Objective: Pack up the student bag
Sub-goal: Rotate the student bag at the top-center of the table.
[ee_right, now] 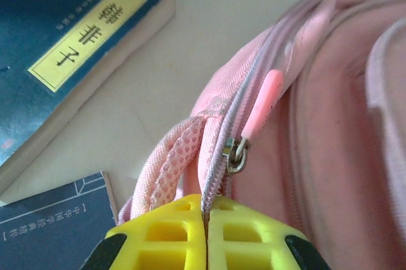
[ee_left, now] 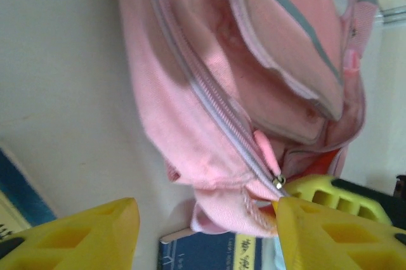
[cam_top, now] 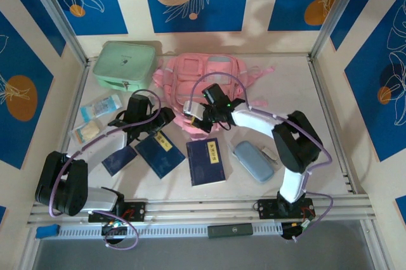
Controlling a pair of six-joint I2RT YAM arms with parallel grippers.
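Pink fabric student bag (cam_top: 206, 73) lies upper centre in the overhead view, with the right gripper (ee_right: 206, 219) pinching its zip edge.
It has padded pink panels and grey-trimmed pockets, and a pink rubber zip pull (ee_right: 263, 102) sits just above the yellow fingers, which are pressed together on the seam. The left gripper (ee_left: 206, 225) is part open, the bag's lower corner between its fingers at bottom of frame. Overhead, the right arm (cam_top: 254, 118) covers the bag's near edge.

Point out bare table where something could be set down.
Bare: back right, between bag and right rail; a thin strip between books and front rail. Crowded: from bag to books, and left by the packets.
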